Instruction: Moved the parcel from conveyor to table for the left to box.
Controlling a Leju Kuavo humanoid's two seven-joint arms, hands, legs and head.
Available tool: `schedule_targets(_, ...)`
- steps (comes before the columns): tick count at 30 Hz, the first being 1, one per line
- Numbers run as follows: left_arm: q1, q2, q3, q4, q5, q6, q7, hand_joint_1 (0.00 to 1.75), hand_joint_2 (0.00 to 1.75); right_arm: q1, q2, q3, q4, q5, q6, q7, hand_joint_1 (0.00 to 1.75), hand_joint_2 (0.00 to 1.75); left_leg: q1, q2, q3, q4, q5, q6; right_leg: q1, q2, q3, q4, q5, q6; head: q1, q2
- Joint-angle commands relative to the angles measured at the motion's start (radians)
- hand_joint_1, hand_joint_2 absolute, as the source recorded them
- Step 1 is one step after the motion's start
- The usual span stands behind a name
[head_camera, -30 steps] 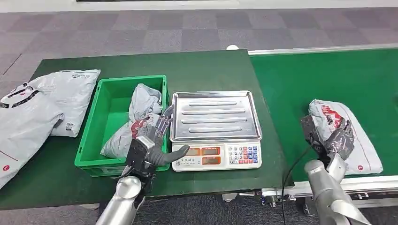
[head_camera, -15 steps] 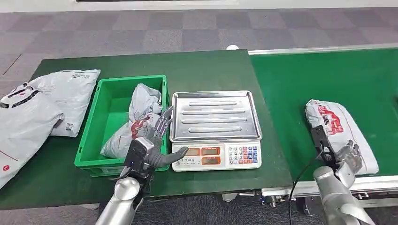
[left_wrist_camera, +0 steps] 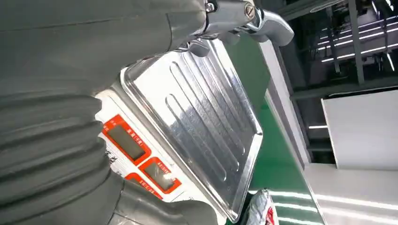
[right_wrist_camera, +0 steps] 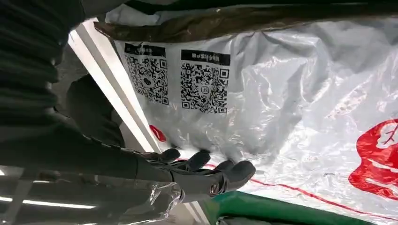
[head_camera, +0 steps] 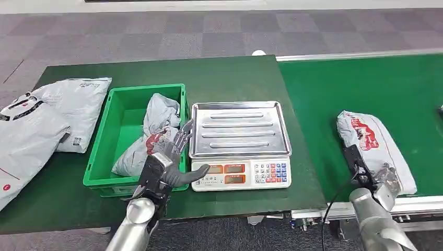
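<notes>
Head view, near to far: the right hand (head_camera: 385, 177) lies at the near end of the parcel (head_camera: 376, 144) on the conveyor (head_camera: 365, 83), fingers spread flat beside it and grasping nothing, probably set to take hold. The left hand (head_camera: 170, 157) hovers released by the scale (head_camera: 239, 145) and green box (head_camera: 112, 151), likely waiting to pack. Other bags (head_camera: 47, 120) lie on the tabletop (head_camera: 230, 78).
</notes>
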Motion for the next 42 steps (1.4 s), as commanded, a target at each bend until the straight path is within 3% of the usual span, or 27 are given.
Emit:
schedule_targets(1,-0.011,0.008,0.024,0.031,-0.004,-0.011,0.010,0.00,1.75,-0.020,0.013,-0.062,0.060,0.014,0.041,0.005,0.00,1.75,0.001,0.001,0.005,-0.003,-0.001,-0.001,0.001,0.002,0.004,-0.003,0.000,-0.002,0.000,0.000)
schedule_targets(5,-0.010,0.006,0.030,0.035,-0.005,-0.010,0.010,0.00,1.75,-0.016,0.020,-0.073,0.043,0.018,0.039,-0.013,0.00,1.75,0.001,0.001,0.002,-0.001,-0.001,-0.001,0.001,0.001,0.002,-0.001,0.000,-0.001,0.000,0.000)
schedule_targets(6,-0.010,0.006,0.030,0.035,-0.005,-0.010,0.010,0.00,1.75,-0.016,0.020,-0.073,0.043,0.018,0.039,-0.013,0.33,1.75,0.001,0.001,0.004,-0.002,-0.001,-0.001,0.001,0.002,0.004,-0.003,0.000,-0.001,0.000,0.000)
schedule_targets(7,-0.009,0.006,0.031,0.035,-0.006,-0.011,0.011,0.00,1.75,-0.014,0.023,-0.082,0.037,0.021,0.039,-0.024,1.75,1.75,0.001,0.002,0.005,-0.003,-0.001,-0.001,0.001,0.002,0.005,-0.004,0.000,-0.002,0.000,0.000)
schedule_targets(27,-0.010,0.003,0.041,0.053,-0.001,-0.012,0.004,0.00,1.75,-0.022,0.050,-0.128,-0.002,0.012,0.032,-0.132,1.75,1.75,0.001,0.002,0.003,-0.001,-0.001,-0.001,0.001,0.002,0.003,-0.002,0.000,-0.001,0.000,0.000)
schedule_targets(31,-0.012,0.000,0.044,0.061,-0.003,-0.013,0.004,0.00,1.75,-0.012,0.064,-0.144,-0.026,-0.029,0.042,-0.204,1.75,1.75,0.000,0.001,0.002,-0.001,-0.001,0.000,0.000,0.002,0.002,-0.001,0.000,-0.001,0.000,0.000)
schedule_targets(33,-0.011,0.000,0.047,0.063,-0.002,-0.014,-0.002,0.00,1.75,-0.006,0.079,-0.152,-0.055,-0.069,-0.019,-0.278,1.75,1.75,0.001,0.002,0.003,-0.001,-0.001,-0.001,0.001,0.003,0.003,-0.002,0.000,-0.001,0.000,0.000)
schedule_targets(35,-0.003,0.000,0.047,0.057,-0.002,-0.009,-0.005,0.00,1.75,0.004,0.108,-0.170,-0.135,-0.170,-0.143,-0.443,1.75,1.75,0.001,0.003,0.004,-0.002,-0.001,-0.001,0.001,0.003,0.004,-0.002,0.000,-0.001,0.000,0.000)
schedule_targets(38,-0.006,0.002,0.040,0.069,0.000,-0.001,-0.026,0.00,1.75,0.062,0.162,-0.133,-0.372,-0.332,-0.184,-0.648,1.75,1.75,0.000,0.004,0.002,-0.002,-0.001,-0.001,0.000,0.004,0.001,-0.001,0.000,-0.001,0.000,0.000)
schedule_targets(42,-0.047,0.002,0.023,0.112,0.009,0.004,-0.051,0.00,1.75,0.166,0.234,0.006,-0.725,-0.381,-0.210,-0.685,1.75,1.75,0.000,0.003,0.002,-0.001,-0.001,-0.001,0.001,0.003,0.001,0.000,0.000,-0.002,0.000,0.000)
